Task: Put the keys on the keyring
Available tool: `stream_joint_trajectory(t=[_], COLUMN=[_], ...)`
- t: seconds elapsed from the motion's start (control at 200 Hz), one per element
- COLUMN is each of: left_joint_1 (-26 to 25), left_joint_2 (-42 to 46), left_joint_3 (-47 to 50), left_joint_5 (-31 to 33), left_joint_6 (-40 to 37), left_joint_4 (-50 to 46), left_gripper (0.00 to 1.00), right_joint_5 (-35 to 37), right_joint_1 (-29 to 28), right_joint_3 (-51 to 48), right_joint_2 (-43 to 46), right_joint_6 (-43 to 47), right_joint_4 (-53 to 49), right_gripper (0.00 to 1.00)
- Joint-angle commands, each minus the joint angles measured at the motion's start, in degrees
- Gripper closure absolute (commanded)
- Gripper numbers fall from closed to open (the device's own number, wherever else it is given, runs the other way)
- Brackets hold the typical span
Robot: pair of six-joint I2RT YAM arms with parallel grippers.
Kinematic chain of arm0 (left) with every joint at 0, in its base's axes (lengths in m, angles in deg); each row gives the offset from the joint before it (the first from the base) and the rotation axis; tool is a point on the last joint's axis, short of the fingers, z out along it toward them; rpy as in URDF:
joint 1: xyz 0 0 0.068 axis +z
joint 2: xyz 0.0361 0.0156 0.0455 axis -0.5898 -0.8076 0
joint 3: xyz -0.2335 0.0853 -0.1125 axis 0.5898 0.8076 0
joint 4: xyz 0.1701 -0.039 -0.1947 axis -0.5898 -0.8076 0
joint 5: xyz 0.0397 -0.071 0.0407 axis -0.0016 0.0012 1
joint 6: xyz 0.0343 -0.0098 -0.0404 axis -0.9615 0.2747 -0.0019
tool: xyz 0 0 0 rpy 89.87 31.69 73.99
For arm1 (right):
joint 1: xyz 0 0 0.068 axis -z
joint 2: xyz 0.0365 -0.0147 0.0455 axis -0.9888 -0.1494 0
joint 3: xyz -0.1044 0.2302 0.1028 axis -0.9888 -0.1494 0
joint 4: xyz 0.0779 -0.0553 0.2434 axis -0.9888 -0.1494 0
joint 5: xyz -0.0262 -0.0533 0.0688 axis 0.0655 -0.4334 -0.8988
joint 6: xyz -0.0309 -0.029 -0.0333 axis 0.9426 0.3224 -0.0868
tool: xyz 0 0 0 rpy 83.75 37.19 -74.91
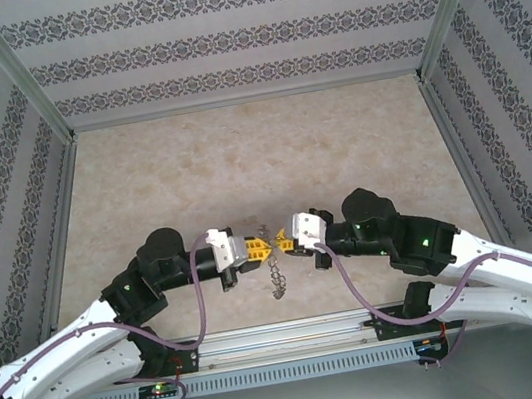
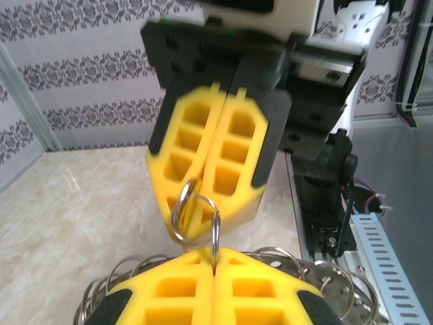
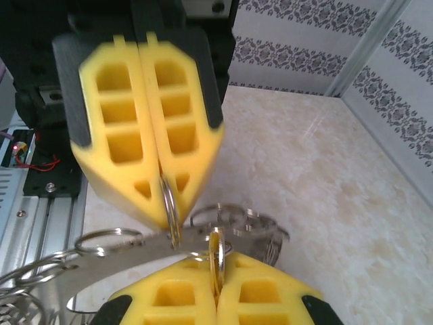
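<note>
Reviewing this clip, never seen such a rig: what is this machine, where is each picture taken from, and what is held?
Two robot arms are bolted at the near edge of a table. The wide picture looks down from above and behind them; the two close-ups come from a camera on each wrist, showing that arm's own yellow claw at the bottom and the other arm's facing it. The left claw and right claw meet tip to tip, both shut, each pinching a small wire loop of the keyring, a stiff, curved metal band strung with such loops. I cannot make out separate keys.
</note>
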Motion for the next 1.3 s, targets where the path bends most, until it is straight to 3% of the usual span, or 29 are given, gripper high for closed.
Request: stream_joint_trajectory(t=[0.0, 0.235, 0.405, 0.56, 0.595, 0.66, 0.879, 1.124, 1.294], left_joint_1=[0.5, 0.5, 0.5, 0.5, 0.5, 0.5, 0.5, 0.5, 0.5], left_joint_2=[-0.8, -2.7, -2.4, 0.3, 0.9, 1.9, 3.2, 4.0, 3.3], left_joint_3=[-0.6, -1.6, 1.2, 6.4, 7.4, 9.0, 10.7, 12.5, 11.5], left_joint_5=[1.5, 6.2, 11.7, 19.6, 21.2, 23.4, 27.3, 27.3, 28.2], left_joint_6=[-1.1, -0.4, 2.7, 6.4, 6.9, 8.0, 9.3, 10.4, 9.3], left_joint_4=[0.0, -3.5, -1.0, 4.5, 5.1, 6.6, 6.5, 8.7, 9.0], left_gripper=[1.0, 1.0, 0.62, 0.48, 0.39, 0.33, 0.13, 0.09, 0.09], right_joint_5=[1.9, 7.5, 10.4, 5.0, 4.5, 3.3, -1.8, -5.9, -7.6], right_joint_1=[0.0, -1.0, 2.0, 10.7, 12.4, 15.0, 23.1, 27.0, 27.7], right_joint_3=[2.9, 6.1, 10.8, 13.5, 14.5, 16.5, 24.0, 33.9, 34.6], right_joint_2=[-0.8, -4.1, -8.9, -14.1, -16.1, -19.9, -34.1, -49.2, -54.2], right_joint_6=[1.6, 2.7, 1.3, -1.8, -2.1, -2.2, -2.4, -5.4, -8.5], right_joint_4=[-2.1, -5.4, -9.2, -9.8, -9.9, -9.8, -6.6, -4.3, -2.3], right_gripper=[1.0, 1.0, 1.0, 1.0, 1.0, 1.0, 1.0, 1.0, 1.0])
